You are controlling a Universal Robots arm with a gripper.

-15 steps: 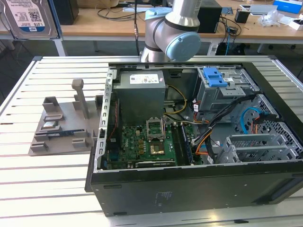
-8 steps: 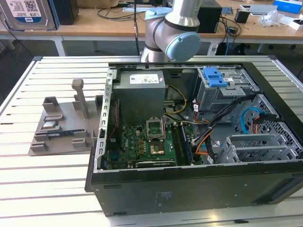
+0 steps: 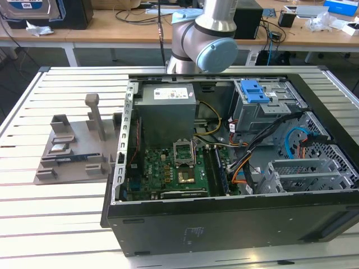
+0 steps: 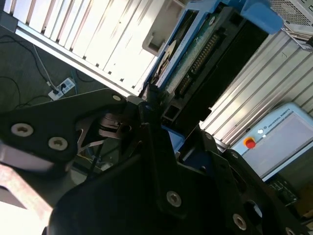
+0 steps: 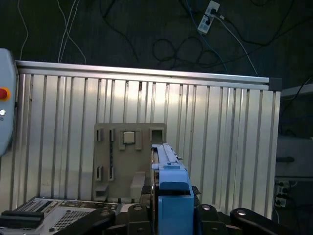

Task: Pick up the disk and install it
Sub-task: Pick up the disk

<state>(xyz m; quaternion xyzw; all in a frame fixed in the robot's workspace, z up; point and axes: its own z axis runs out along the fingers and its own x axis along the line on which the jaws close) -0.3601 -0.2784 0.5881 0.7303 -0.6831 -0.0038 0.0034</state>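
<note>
In both wrist views my gripper [image 4: 155, 110] [image 5: 171, 211] is shut on the disk [image 4: 195, 58], which it carries high over the slatted table. The second wrist view shows the disk's green circuit board and connector row inside a blue carrier rail. In the first wrist view the disk [image 5: 168, 166] appears edge-on, its blue carrier end sitting between the black finger mounts. Below it lie the table and the grey fixture. In the exterior view the arm's grey elbow [image 3: 205, 39] stands behind the open computer case [image 3: 224, 140].
A grey fixture [image 3: 73, 148] [image 5: 128, 156] with small parts sits on the table [image 3: 56, 224] at the exterior view's left of the case. A blue latch piece [image 3: 255, 89] tops the drive cage. A pendant with a red button [image 4: 250, 143] lies near the table edge.
</note>
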